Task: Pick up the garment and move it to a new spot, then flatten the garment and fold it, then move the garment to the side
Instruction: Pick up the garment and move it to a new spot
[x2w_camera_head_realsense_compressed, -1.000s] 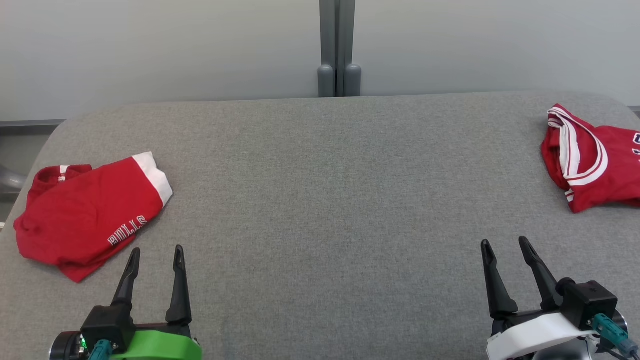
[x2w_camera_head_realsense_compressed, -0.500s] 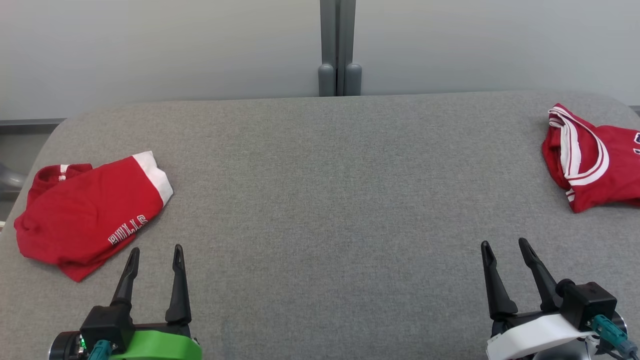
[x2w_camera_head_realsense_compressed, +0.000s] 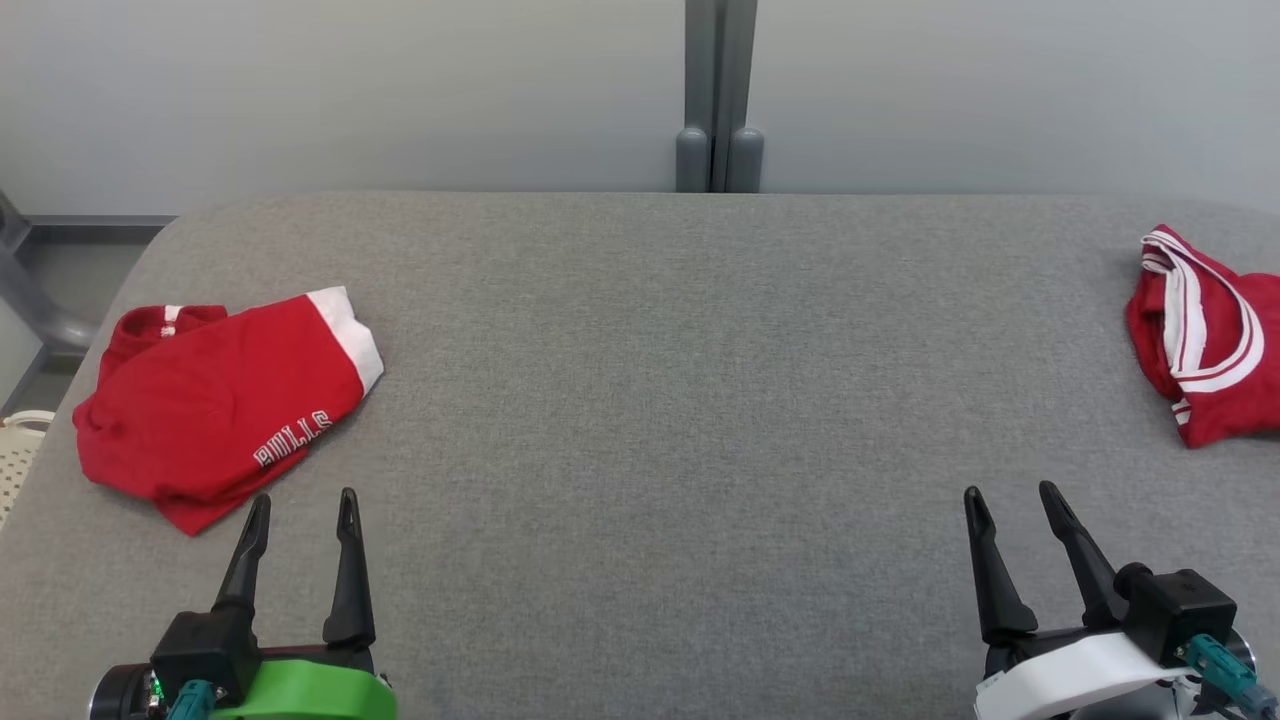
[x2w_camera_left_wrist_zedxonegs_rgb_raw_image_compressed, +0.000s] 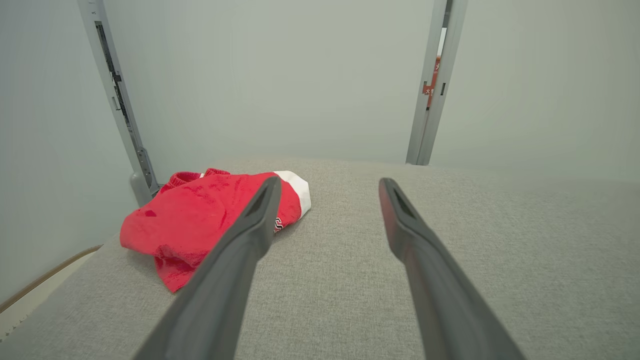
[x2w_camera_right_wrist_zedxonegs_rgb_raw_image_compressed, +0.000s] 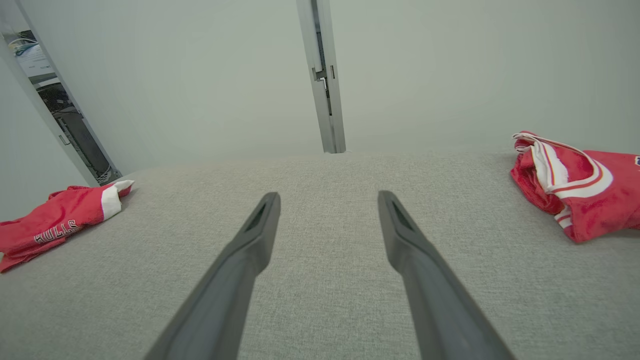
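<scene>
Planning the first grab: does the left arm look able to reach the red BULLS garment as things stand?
Probably yes. The left gripper is open and empty, the garment lies just ahead to its left on the grey table, and nothing stands between them.

Shorts (x2w_camera_head_realsense_compressed: 215, 400) on table (x2w_camera_head_realsense_compressed: 640, 350), far left — jersey (x2w_camera_head_realsense_compressed: 1205, 350) on table, far right, well apart; post (x2w_camera_head_realsense_compressed: 718, 100) behind far edge, near centre.

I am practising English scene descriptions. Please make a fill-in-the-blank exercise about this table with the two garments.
1. The left garment bears the word ____.
2. The left gripper and right gripper both stand ____, holding nothing.
3. The striped garment lies at the ____ end of the grey table.
Missing words: BULLS; open; right.
</scene>
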